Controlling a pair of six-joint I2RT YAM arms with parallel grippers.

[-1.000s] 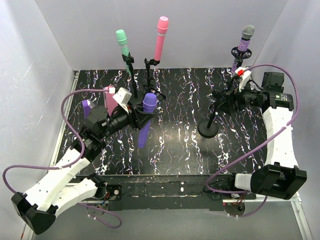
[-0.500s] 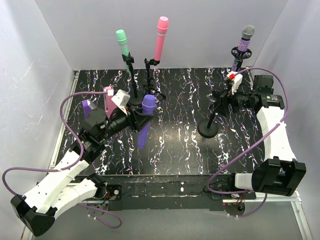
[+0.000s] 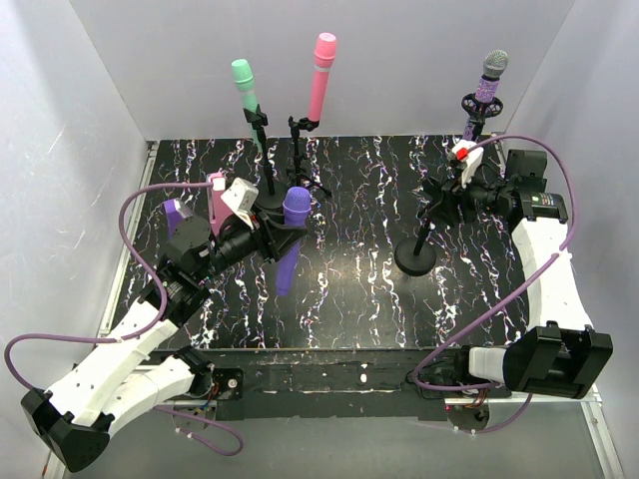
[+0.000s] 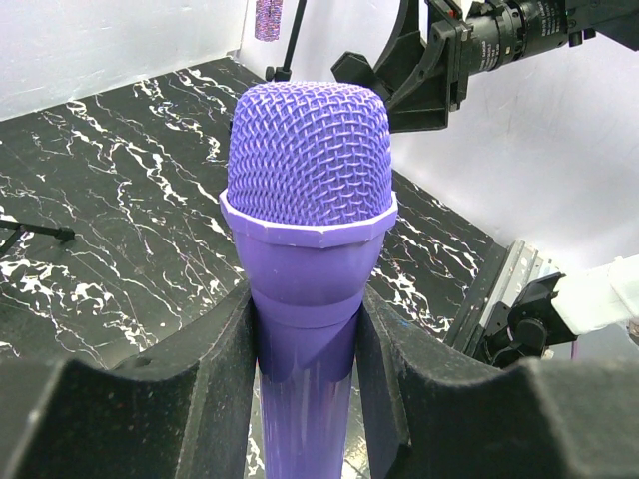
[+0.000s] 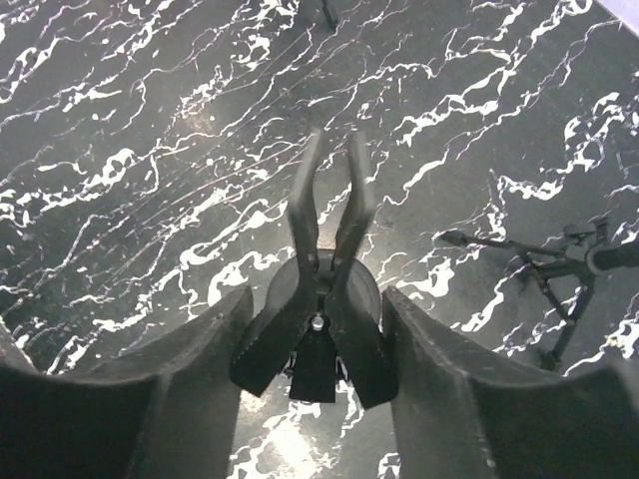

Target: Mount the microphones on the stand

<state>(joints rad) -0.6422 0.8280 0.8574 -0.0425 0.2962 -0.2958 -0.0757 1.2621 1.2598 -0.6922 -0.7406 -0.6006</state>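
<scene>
1 mint microphone [image 3: 243,75], 1 pink microphone [image 3: 323,60], 1 purple microphone [image 3: 296,212], 1 glittery microphone [image 3: 491,75].

In the left wrist view, the plain purple microphone [image 4: 308,200] is cut off at the lower edge, its shaft partly covered by the left gripper [image 4: 305,334]; the glittery purple microphone [image 4: 268,18] is cropped at the top edge. In the right wrist view, contact between right gripper [image 5: 318,304] and stand clip [image 5: 324,249] cannot be told.
</scene>
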